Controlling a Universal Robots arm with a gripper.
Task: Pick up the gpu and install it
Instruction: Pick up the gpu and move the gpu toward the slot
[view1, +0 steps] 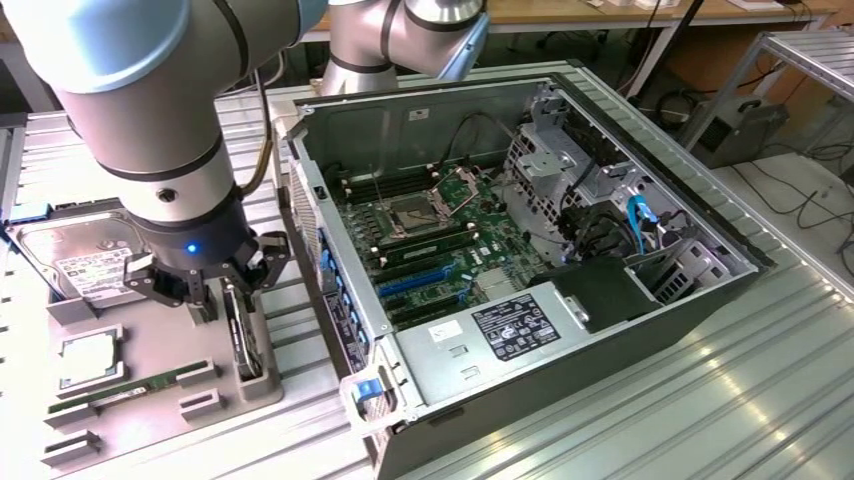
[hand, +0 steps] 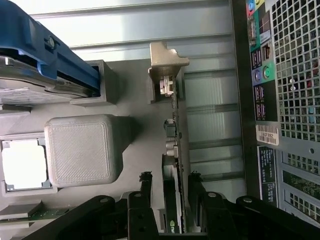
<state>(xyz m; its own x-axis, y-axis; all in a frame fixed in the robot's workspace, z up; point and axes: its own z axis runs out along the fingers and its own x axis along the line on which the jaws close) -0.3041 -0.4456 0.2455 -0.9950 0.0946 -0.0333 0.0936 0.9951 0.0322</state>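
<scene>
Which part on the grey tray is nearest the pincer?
The gpu, standing on edge between the open pincer's fingers; hard drive, processor and RAM stick lie farther off.

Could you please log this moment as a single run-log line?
gripper: jaws open, straddling gpu | gpu: on edge in grey tray, not gripped | computer case: open, beside tray

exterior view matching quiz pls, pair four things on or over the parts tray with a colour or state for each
Things:
1. gpu
2. hard drive
3. ram stick
4. hand

States:
a. open, one finger on each side of the card
b. green, long and narrow, lying flat
c. dark, standing on edge in the tray
d. silver with a white label, standing on edge

Pairs: 1-c, 2-d, 3-b, 4-a
</scene>
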